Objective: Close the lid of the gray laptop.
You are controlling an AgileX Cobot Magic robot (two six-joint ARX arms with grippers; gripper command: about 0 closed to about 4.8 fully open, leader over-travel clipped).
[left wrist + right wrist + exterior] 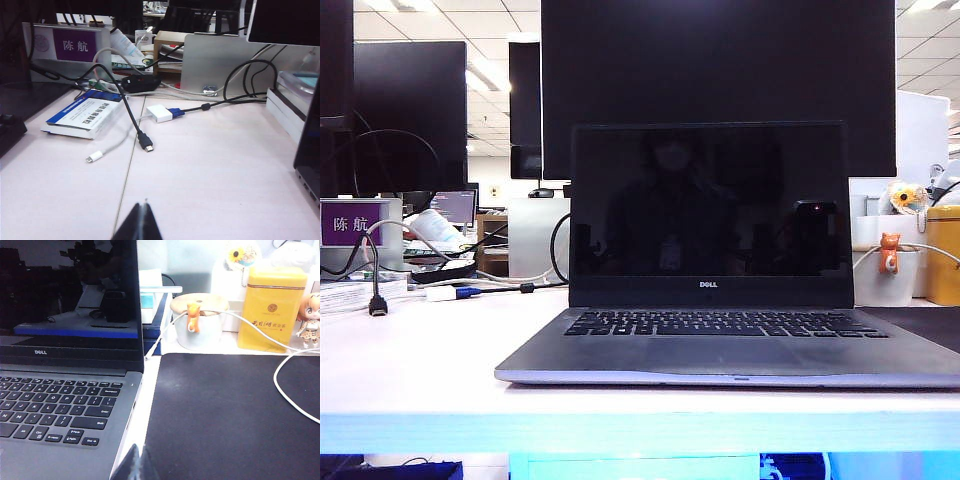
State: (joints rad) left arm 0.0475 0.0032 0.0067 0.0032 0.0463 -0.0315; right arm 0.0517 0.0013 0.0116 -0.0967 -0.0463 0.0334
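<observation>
While gray laptop [730, 345] sits open at white table [420, 360] front edge, lid [710, 215] upright. Left hand [139, 225], right hand [135, 467] low over table, fingertips together, empty. Cables, book [85, 116] left; black mat [225, 415] right. Monitors behind, office bkgd.

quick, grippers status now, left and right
Left gripper: shut, holding nothing, above the table.
Right gripper: shut, holding nothing, beside the gray laptop.

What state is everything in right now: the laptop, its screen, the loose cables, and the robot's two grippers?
gray laptop: open on the table.
lid: upright, screen dark.
black HDMI cable: unplugged, plug lying loose.
white cable: unplugged, end free.
left gripper: shut, empty, above the table.
right gripper: shut, empty, beside the laptop's edge.
</observation>
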